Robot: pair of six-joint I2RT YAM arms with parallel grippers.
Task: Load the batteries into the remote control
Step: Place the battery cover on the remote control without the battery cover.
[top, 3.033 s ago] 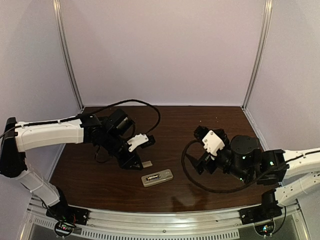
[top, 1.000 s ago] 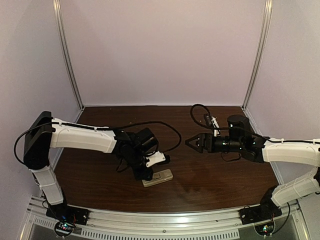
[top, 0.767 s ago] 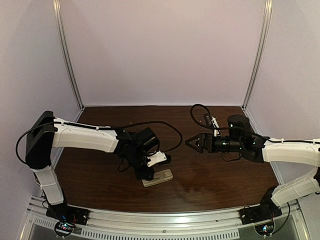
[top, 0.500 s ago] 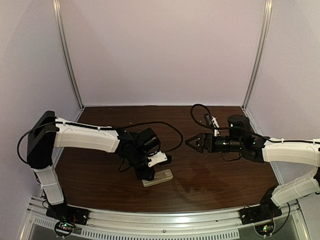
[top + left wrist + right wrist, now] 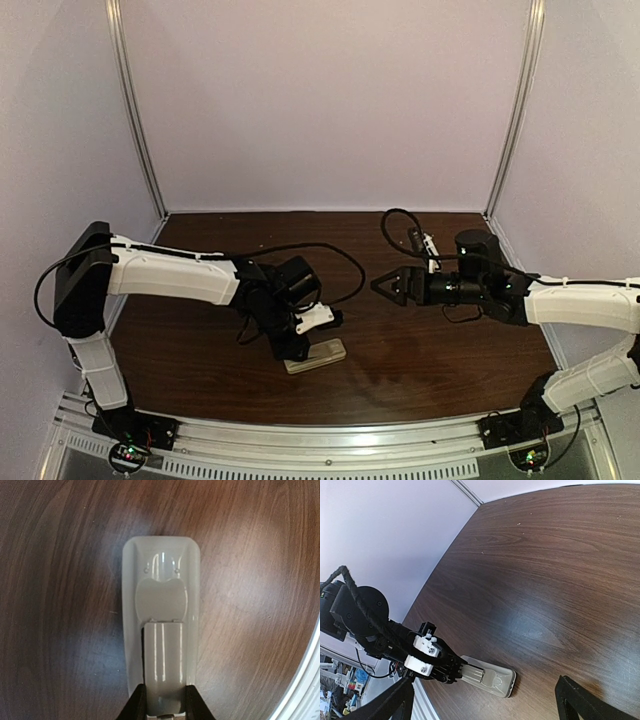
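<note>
The remote control (image 5: 322, 355) lies back side up on the dark wooden table (image 5: 420, 340), near the front. In the left wrist view the remote (image 5: 161, 580) is white, with a narrow battery cover (image 5: 164, 655) lying along its compartment. My left gripper (image 5: 164, 700) is shut on the near end of that cover, one finger (image 5: 136, 706) on each side; it also shows in the top view (image 5: 297, 348). My right gripper (image 5: 385, 287) is wide open and empty, held above the table's middle, well away from the remote (image 5: 492, 677). The batteries are hidden.
Metal frame posts (image 5: 135, 110) stand at the back corners with pale walls behind. An aluminium rail (image 5: 330, 440) runs along the near edge, just beyond the remote. A black cable (image 5: 400, 225) loops from the right arm.
Since three seconds ago my left gripper carried the small grey battery cover down onto the remote, and my right arm unfolded toward the middle. In the last second almost nothing moved.
</note>
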